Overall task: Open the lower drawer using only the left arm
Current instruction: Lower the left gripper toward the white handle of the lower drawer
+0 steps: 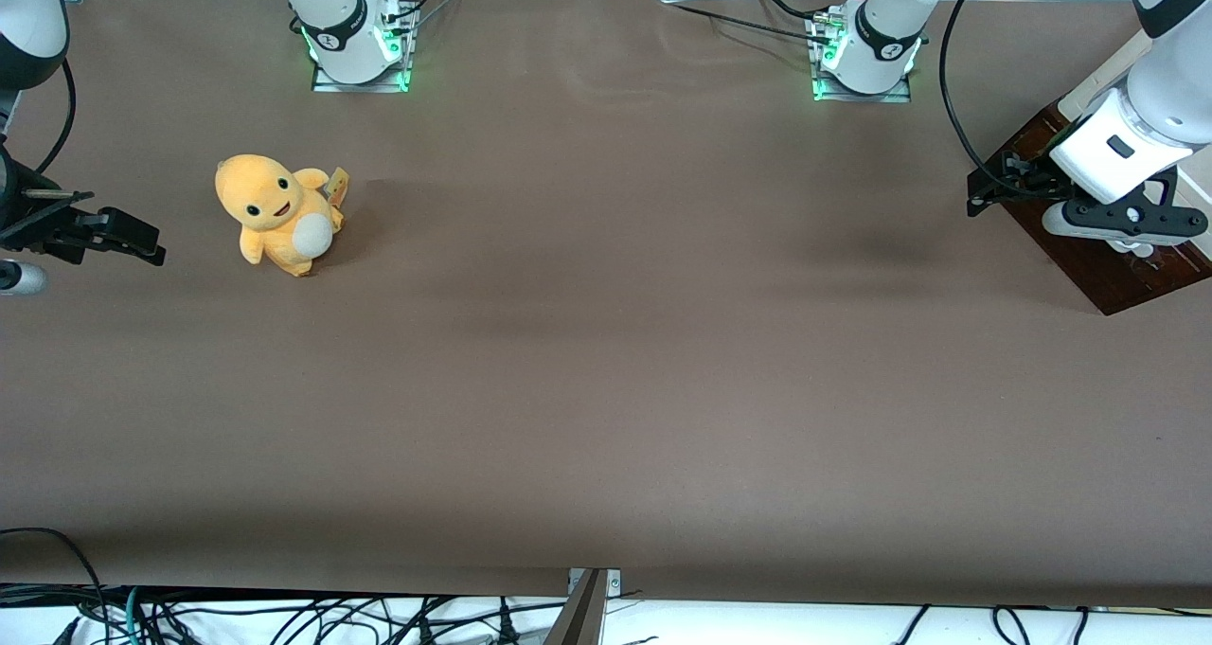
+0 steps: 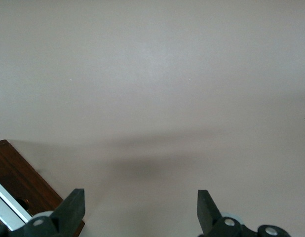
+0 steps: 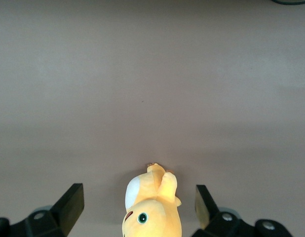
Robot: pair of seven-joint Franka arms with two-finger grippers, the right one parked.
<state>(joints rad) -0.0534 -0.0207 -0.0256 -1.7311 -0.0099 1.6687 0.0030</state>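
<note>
Much of the brown table [image 1: 606, 361] near its front edge carries nothing that we can name. Going farther from the front camera, we meet a yellow plush toy [image 1: 277, 211] toward the parked arm's end of the table; it lies on the table with a white belly.

At about the same depth, toward the working arm's end and at the table's side edge, stands a dark brown wooden unit [image 1: 1103, 271]. We take it for the cabinet with the lower drawer [image 2: 17, 180], but from the front view we cannot tell the drawers apart, nor whether the lower one is pulled out. In the left wrist view we see a dark brown wooden corner and a piece of white bar handle [image 2: 8, 211] on it.

The left arm [image 1: 1150, 86] bends down over this unit, and its gripper [image 2: 141, 210] hangs high above the wood. Its jaws stand wide apart and hold nothing; in the wrist view one black finger [image 2: 72, 207] shows just beside the wooden corner, the second one is over bare table.
</note>
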